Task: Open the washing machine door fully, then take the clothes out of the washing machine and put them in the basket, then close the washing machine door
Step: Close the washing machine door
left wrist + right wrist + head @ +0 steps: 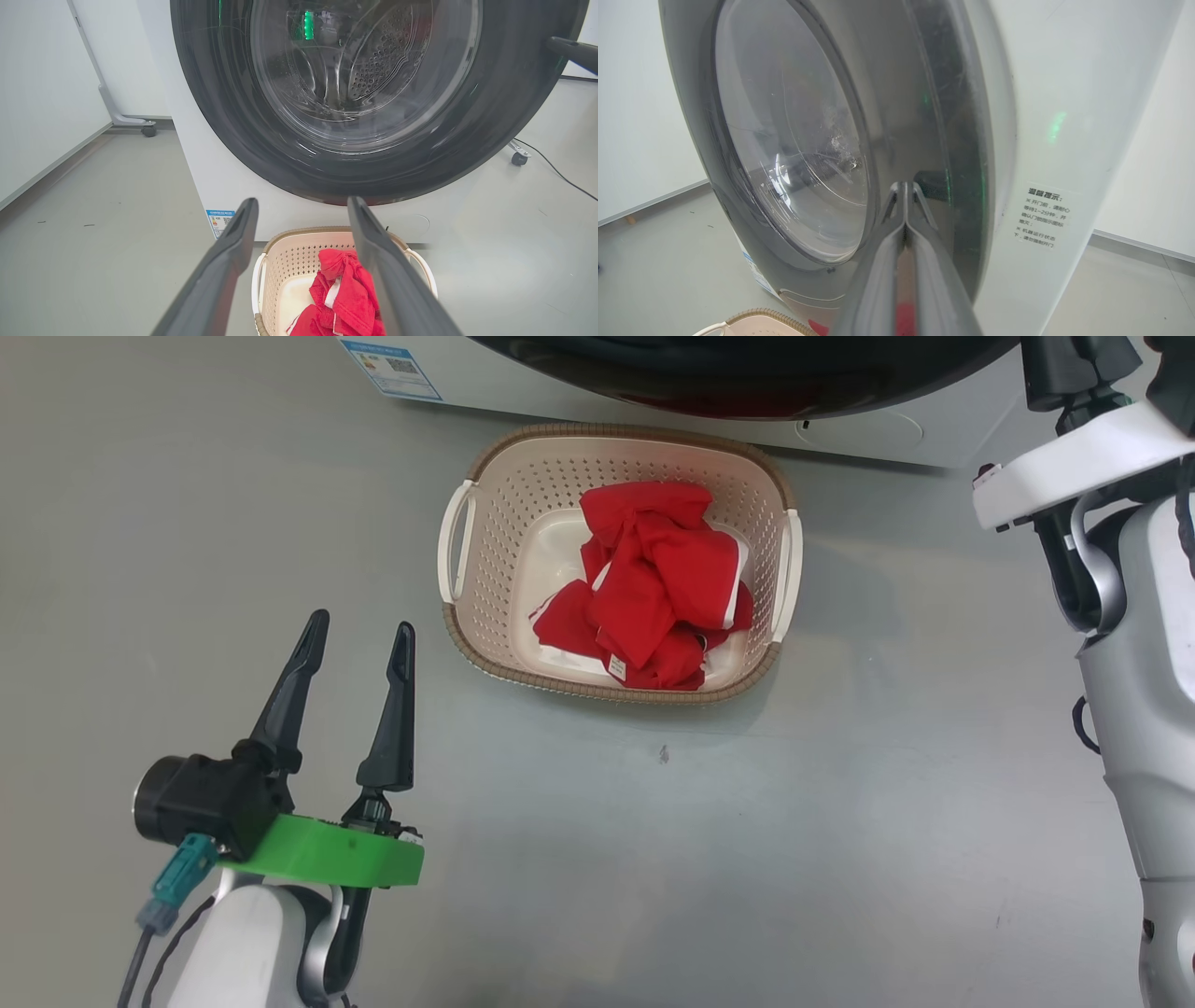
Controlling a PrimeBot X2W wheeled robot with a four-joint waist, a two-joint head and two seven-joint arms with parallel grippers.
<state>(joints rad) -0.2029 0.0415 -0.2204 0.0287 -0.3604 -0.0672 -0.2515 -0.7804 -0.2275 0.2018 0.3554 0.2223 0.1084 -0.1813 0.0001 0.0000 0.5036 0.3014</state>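
L tool w/ long blk fingers, green mount plate, teal cable plug; white/silver arm shells

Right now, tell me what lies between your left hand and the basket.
Bare grey floor separates the left hand from the basket, seen in the head view.

So the basket sat on the floor right in front of the washing machine, just below the washing machine door. The clothes were piled in the basket, more toward its right side. The left gripper hung nearer the robot, left of the basket and apart from it. The right gripper was up at the door's right-hand rim.
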